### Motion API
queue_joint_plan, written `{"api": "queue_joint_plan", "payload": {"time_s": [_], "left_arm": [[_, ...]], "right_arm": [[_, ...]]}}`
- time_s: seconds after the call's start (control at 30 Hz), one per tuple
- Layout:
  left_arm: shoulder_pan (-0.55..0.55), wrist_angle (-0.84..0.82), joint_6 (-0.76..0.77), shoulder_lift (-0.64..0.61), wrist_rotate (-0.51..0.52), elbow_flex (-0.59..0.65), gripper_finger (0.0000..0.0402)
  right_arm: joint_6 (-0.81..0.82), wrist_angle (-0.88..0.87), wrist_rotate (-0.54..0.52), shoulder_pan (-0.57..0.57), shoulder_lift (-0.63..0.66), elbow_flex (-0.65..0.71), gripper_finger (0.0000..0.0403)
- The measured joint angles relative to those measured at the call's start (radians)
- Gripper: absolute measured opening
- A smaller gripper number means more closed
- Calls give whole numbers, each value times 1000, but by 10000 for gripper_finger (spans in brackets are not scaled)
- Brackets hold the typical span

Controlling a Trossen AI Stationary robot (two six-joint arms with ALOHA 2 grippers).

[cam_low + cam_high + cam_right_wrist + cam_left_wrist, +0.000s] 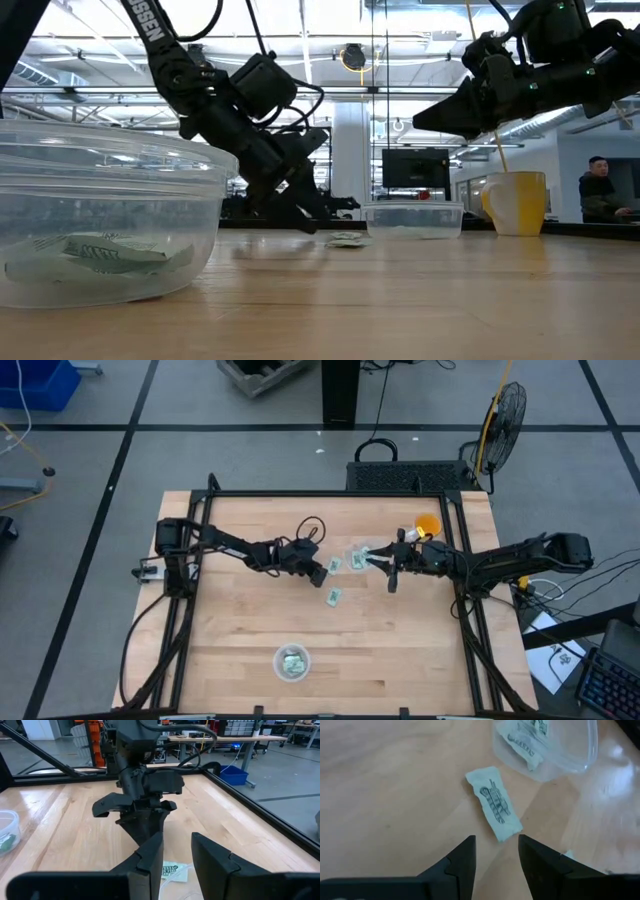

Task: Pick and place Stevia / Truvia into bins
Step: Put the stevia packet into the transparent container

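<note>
Jaws: both pairs spread, empty | left wrist view shows sachet (494,803) beside bowl (570,757).

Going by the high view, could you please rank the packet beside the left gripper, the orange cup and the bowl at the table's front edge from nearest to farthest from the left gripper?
From the left gripper:
1. The packet, just to its right, near the table's middle.
2. The front bowl, at the table's front edge, with packets inside.
3. The orange cup, toward the back right, beside the right arm.
</note>
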State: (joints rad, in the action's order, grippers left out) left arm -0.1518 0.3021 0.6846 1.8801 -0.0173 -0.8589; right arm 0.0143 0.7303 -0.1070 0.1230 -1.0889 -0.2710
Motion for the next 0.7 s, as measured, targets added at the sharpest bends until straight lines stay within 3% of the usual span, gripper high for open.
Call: {"api": "queue_joint_plan", "payload": {"time_s": [0.27,0.53,0.7], "left_arm": [[25,-31,32,0,34,-1,152],[24,122,68,86,3,-4,152],[26,134,66,102,31,-6,152]], "right_arm": [[0,3,0,0,0,0,93],[0,24,0,0,0,1,93],[0,23,0,0,0,1,93]]}}
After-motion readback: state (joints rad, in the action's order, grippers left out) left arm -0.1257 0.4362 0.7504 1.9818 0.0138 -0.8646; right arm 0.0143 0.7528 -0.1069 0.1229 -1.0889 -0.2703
